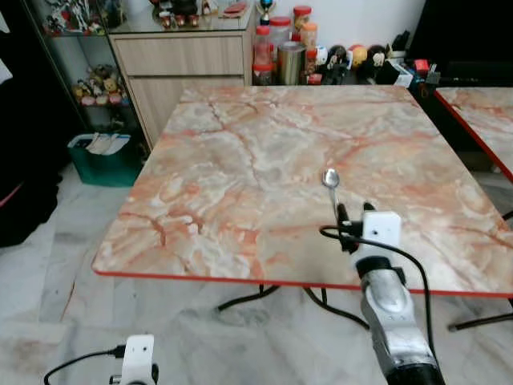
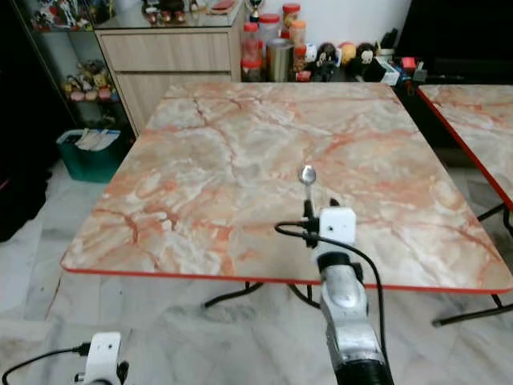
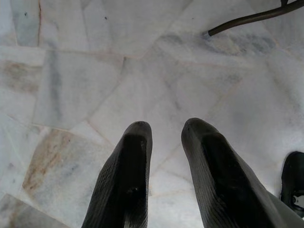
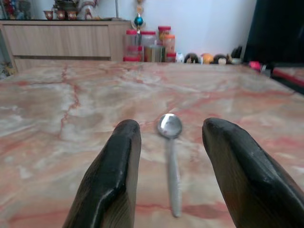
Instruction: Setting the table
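Marble table (image 1: 240, 176), one spoon (image 4: 170, 142), right tool (image 4: 171, 142) astride.

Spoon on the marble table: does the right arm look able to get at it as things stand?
Probably yes. The right gripper is open and low over the table, with the spoon lying flat between its fingers. Nothing lies in the way. The left gripper hangs over the floor.

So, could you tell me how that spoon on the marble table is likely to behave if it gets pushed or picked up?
The spoon looks like polished metal, so probably stiff and light. It lies flat on the glossy marble table, so it would likely slide rather than roll. Its thin handle sits low between the right end effector fingers, which may make gripping fiddly.
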Available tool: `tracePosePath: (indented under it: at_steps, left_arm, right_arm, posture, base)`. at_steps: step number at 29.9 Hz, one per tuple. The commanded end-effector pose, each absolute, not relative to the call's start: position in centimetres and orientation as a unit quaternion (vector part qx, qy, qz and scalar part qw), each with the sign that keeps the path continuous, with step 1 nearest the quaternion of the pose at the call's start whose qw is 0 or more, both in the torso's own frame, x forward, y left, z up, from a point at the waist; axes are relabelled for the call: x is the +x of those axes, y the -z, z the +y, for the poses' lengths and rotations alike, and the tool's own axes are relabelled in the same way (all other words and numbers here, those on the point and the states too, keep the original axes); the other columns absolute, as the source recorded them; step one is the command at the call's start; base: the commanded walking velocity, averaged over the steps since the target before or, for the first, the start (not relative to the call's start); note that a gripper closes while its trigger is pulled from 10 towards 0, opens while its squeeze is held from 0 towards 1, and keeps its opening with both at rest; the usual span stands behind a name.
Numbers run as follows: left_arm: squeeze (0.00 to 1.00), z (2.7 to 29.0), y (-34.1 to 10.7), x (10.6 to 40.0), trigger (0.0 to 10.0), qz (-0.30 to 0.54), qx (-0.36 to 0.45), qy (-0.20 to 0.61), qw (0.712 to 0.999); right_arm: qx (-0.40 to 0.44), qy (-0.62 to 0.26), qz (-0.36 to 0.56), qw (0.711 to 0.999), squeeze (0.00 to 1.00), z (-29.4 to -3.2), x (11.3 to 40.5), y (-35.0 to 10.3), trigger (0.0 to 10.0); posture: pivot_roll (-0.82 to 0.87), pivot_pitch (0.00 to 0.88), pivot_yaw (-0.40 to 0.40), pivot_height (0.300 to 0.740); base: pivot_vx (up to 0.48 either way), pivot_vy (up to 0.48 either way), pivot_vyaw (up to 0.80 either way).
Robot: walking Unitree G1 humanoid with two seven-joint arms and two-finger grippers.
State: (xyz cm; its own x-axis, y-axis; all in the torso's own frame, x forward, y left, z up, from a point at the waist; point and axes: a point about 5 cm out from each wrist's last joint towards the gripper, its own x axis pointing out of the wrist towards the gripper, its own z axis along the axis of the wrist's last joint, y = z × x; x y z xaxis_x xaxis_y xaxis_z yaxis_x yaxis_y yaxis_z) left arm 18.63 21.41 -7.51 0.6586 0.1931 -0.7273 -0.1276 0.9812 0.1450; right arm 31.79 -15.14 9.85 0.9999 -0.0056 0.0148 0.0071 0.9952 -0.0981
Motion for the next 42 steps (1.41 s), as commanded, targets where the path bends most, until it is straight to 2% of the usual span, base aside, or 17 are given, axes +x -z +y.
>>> tracePosePath:
  at_steps: [1,8,34,38,42]
  left_arm:
    - [0.00,21.7,7.3,19.0,10.0,0.397,0.043,-0.095,0.912]
    - [0.00,21.5,7.2,19.1,10.0,0.394,0.039,-0.096,0.913]
    - [0.00,21.6,7.1,19.3,10.0,0.392,0.038,-0.097,0.914]
    - [0.00,21.6,7.2,19.1,10.0,0.393,0.037,-0.099,0.914]
    - [0.00,21.7,7.3,18.9,10.0,0.394,0.036,-0.102,0.913]
  right_arm:
    - [-0.040,0.004,0.011,0.999,0.00,-14.6,32.3,-9.5,10.0]
    - [-0.034,-0.015,-0.005,0.999,0.00,-13.0,33.6,-10.4,10.0]
    - [-0.012,-0.008,-0.013,1.000,0.00,-12.6,34.5,-10.3,10.0]
    - [-0.012,-0.017,-0.016,1.000,0.00,-12.1,34.5,-10.4,10.0]
    - [-0.013,-0.023,-0.023,0.999,0.00,-11.8,34.3,-10.5,10.0]
  posture:
    - [0.03,0.000,0.040,0.740]
    - [0.04,0.000,0.026,0.740]
    - [0.05,0.000,0.020,0.740]
    - [0.05,0.000,0.020,0.740]
    - [0.05,0.000,0.020,0.740]
  base:
    - [0.255,0.000,0.00]
    - [0.267,0.000,0.00]
    - [0.286,0.000,-0.04]
    - [0.285,0.000,-0.80]
    - [0.290,0.000,0.00]
